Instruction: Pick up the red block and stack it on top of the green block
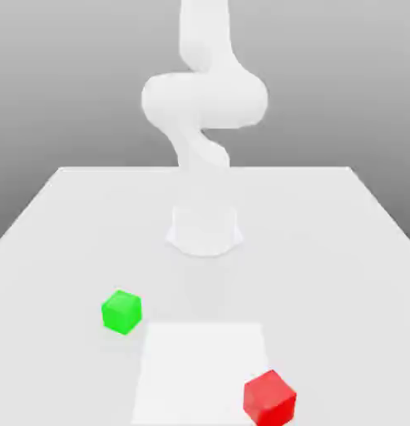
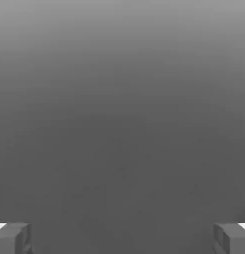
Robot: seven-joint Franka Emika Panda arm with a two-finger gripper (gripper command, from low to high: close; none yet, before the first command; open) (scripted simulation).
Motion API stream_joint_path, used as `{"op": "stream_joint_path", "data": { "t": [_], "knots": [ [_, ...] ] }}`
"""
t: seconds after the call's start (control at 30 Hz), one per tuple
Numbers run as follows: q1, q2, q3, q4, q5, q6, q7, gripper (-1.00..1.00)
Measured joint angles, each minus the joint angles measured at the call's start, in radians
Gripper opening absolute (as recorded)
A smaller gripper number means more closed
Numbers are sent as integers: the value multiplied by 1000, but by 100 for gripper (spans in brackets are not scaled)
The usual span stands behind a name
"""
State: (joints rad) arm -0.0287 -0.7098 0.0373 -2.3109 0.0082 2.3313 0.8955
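A: What lies nearest in the exterior view?

B: The small bright red cube, the red block (image 1: pixel 269 398), sits on the pale grey tabletop (image 1: pixel 58 250) toward the exterior view's right, at the corner of a lighter square patch (image 1: pixel 200 366) marked on the surface.

A: And the other cube?

B: The small bright green cube, the green block (image 1: pixel 121 312), rests farther back toward the exterior view's left, just off that patch's far corner. The 2 cubes are well apart, with bare surface between them and nothing stacked on either.

A: Anything beyond them?

B: The white robot arm (image 1: pixel 204 108) rises from its round base (image 1: pixel 205 230) behind both cubes, near the table's middle.

A: How is the pincer?

B: In the hand view the gripper (image 2: pixel 122 238) is spread wide, its 2 grey fingertips (image 2: pixel 12 238) at opposite edges, with only plain grey between them and nothing pinched.
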Motion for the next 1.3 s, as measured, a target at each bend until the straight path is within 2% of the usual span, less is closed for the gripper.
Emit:
{"op": "stream_joint_path", "data": {
  "t": [0.27, 0.6, 0.83, 1.0, 1.03, 1.3],
  "knots": [
    [-81, 291, 126, -36, -4, 102, 333, 0],
    [-117, 654, 228, -79, -89, 227, 798, 0],
    [-61, 907, 210, -109, -134, 313, 1112, 0],
    [-5, 1088, 149, -92, -197, 439, 1212, 0],
    [1, 1117, 139, -87, -212, 462, 1224, -100],
    [-4, 1096, 147, -91, -201, 448, 1217, -100]
  ]
}}
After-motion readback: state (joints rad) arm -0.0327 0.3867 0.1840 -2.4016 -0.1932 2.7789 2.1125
